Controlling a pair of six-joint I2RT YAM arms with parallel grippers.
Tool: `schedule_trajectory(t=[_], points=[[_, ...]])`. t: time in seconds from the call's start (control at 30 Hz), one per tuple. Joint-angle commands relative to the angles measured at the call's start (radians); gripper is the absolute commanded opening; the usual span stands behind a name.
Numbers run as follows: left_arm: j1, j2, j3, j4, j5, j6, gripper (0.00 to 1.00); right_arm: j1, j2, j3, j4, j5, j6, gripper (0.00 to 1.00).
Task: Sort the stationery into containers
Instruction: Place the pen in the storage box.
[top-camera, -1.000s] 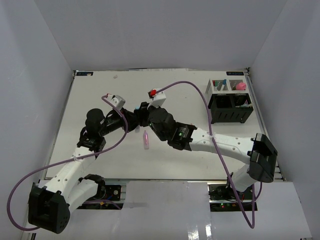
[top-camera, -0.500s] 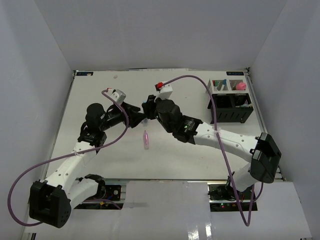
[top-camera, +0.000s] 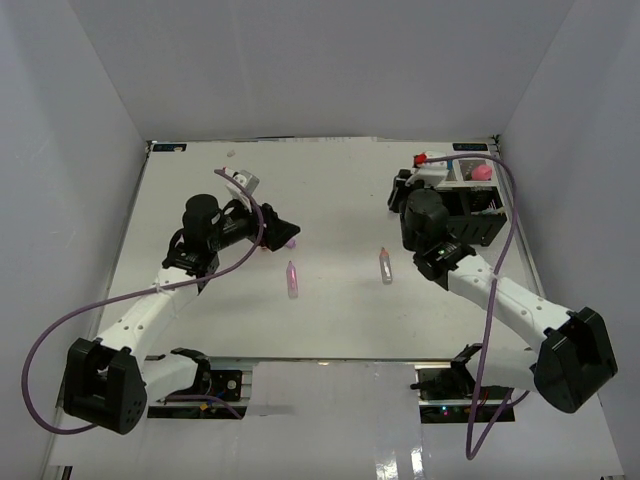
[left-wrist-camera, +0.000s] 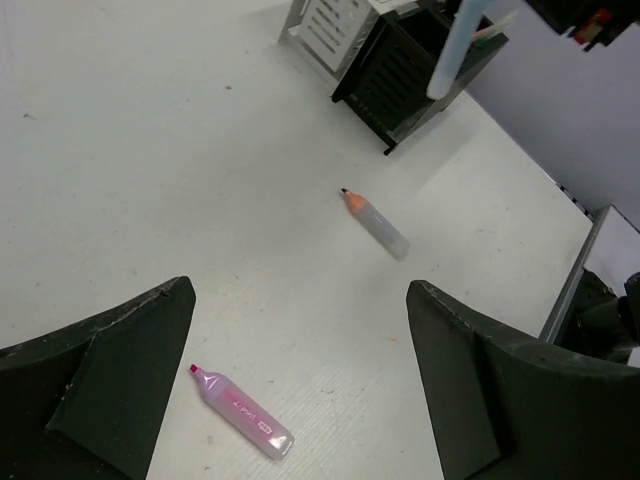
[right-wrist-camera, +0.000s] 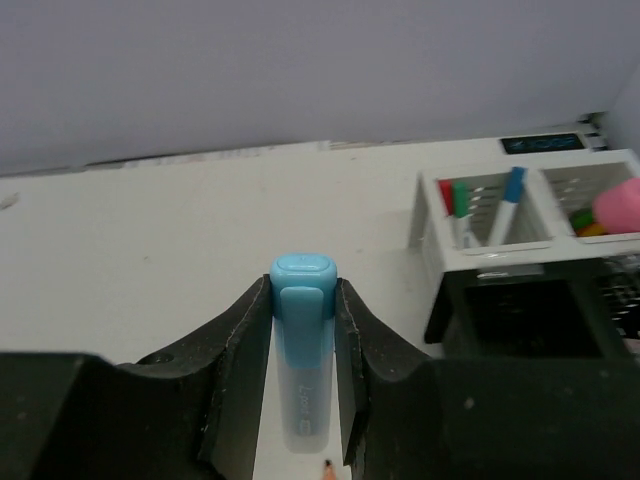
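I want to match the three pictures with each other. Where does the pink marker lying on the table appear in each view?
Top external: the pink marker lies slightly left of centre, just below the middle.
Left wrist: it is near the bottom edge, left of centre.
Right wrist: it is not in this picture.
Shared landmark: the black organizer, at upper right from above, at the top in the left wrist view, and at right in the right wrist view.

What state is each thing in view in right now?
Left gripper: open, empty.
Right gripper: shut on blue marker.
Blue marker: held, not yet in the organizer.
Pink marker: lying loose on the table.
Orange marker: lying loose on the table.
Organizer: upright, some pens inside.
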Motion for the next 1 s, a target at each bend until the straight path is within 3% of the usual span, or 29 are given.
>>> schedule_trajectory(t=[0.0,0.2,0.37,0.53,0.67,0.77,0.8,0.97], points=[[-0.003,0.016,0.060,-0.088,-0.112,-0.018,0.98,-0.099,-0.072,-0.067,0.201,0.071,-0.138,0.08],[-0.001,0.036,0.076,-0.149,-0.258,-0.048,0.98,-0.267,-0.095,-0.137,0.305,0.062,-0.204,0.08],[0.011,0.037,0.088,-0.201,-0.348,-0.068,0.98,-0.371,-0.022,-0.134,0.334,0.011,-0.179,0.08],[0.025,0.037,0.099,-0.227,-0.399,-0.091,0.98,-0.414,0.102,-0.104,0.333,-0.017,-0.172,0.10],[0.036,0.034,0.103,-0.242,-0.433,-0.114,0.98,-0.417,0.159,-0.115,0.333,-0.018,-0.125,0.17],[0.051,0.037,0.105,-0.248,-0.440,-0.127,0.98,-0.417,0.179,-0.140,0.333,-0.024,-0.097,0.31],[0.054,0.037,0.105,-0.248,-0.440,-0.128,0.98,-0.417,0.181,-0.144,0.333,-0.024,-0.094,0.41],[0.065,0.043,0.106,-0.250,-0.433,-0.133,0.98,-0.417,0.140,-0.128,0.234,-0.065,-0.083,0.62]])
